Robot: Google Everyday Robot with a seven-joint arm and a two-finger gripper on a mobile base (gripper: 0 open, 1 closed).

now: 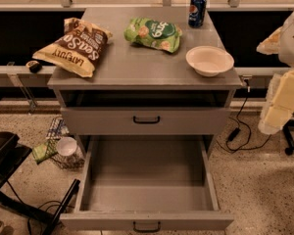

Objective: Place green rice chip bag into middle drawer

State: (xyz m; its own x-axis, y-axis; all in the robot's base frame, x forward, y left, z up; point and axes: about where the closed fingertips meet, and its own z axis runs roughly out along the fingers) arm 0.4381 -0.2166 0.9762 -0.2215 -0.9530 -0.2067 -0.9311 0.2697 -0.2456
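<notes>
The green rice chip bag [153,33] lies flat on the grey cabinet top [137,67], toward the back middle. The middle drawer [147,220] is pulled fully out toward me, and its deep tray shows only bare grey floor. My gripper [270,40] is at the far right edge, beside the cabinet and well above the level of its top. It is well right of the bag and touches nothing. The cream arm parts [284,99] hang below it.
A larger brown-and-cream chip bag [73,45] lies at the top's left. A white bowl [209,60] sits front right and a blue soda can [197,10] back right. A closed drawer [147,120] sits above the open one. Floor clutter [59,148] and a black stand [10,180] are at left, cables [240,131] at right.
</notes>
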